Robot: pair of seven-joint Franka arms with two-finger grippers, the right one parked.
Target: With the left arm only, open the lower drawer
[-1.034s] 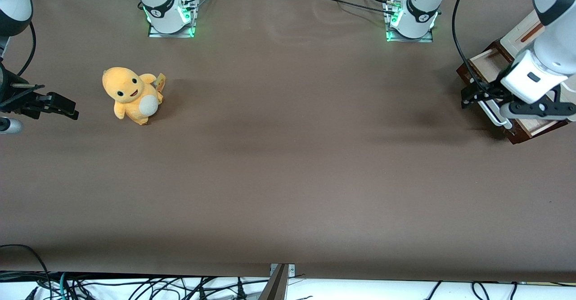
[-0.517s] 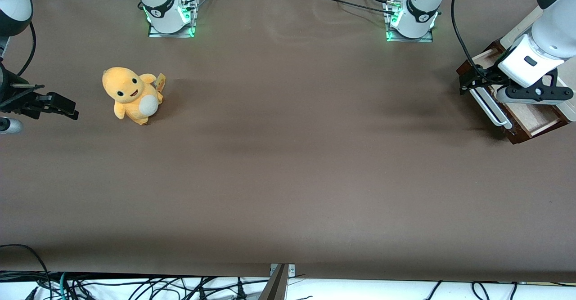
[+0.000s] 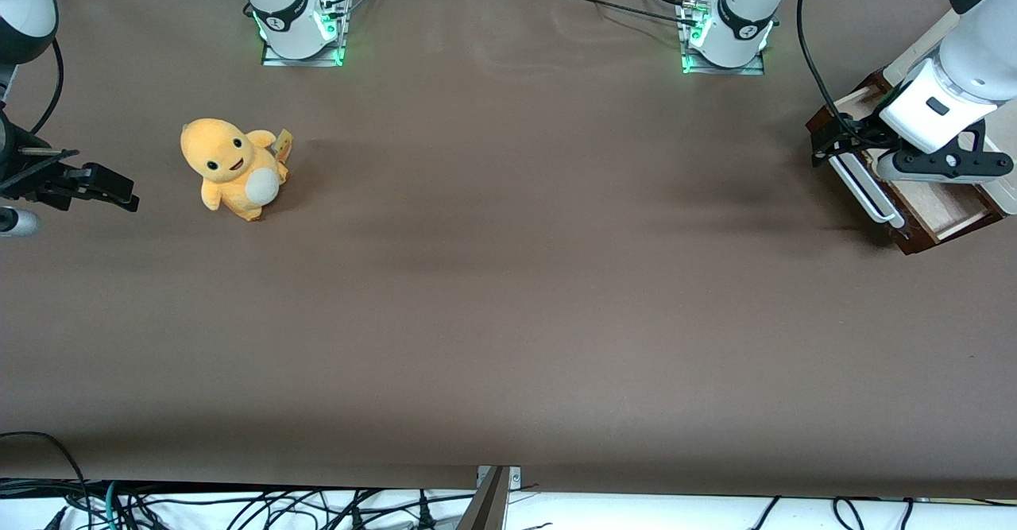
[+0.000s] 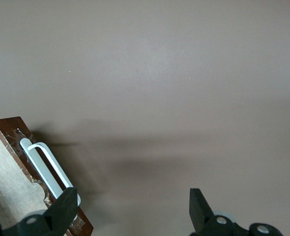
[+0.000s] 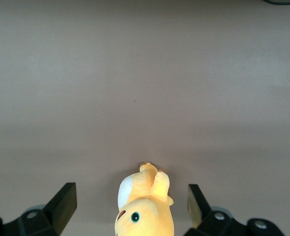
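The lower drawer (image 3: 945, 210) stands pulled out of its cabinet at the working arm's end of the table, with pale wood showing inside. Its dark brown front (image 4: 13, 140) carries a long white bar handle (image 3: 868, 191) (image 4: 43, 166). The left arm (image 3: 965, 53) reaches over the drawer. My gripper (image 3: 830, 147) (image 4: 133, 212) is open and hovers over the end of the handle that is farther from the front camera. Nothing lies between its fingers except bare table. One finger (image 4: 61, 209) overlaps the handle's end in the left wrist view.
A yellow plush toy (image 3: 232, 167) (image 5: 144, 206) sits toward the parked arm's end of the table. Two arm bases with green lights (image 3: 300, 25) (image 3: 727, 29) stand along the edge farthest from the front camera. The cabinet's cream panel (image 3: 926, 55) rises above the drawer.
Over the last second my gripper shifted a little, away from the front camera. The drawer kept its place. Almost nothing moved in the last half second.
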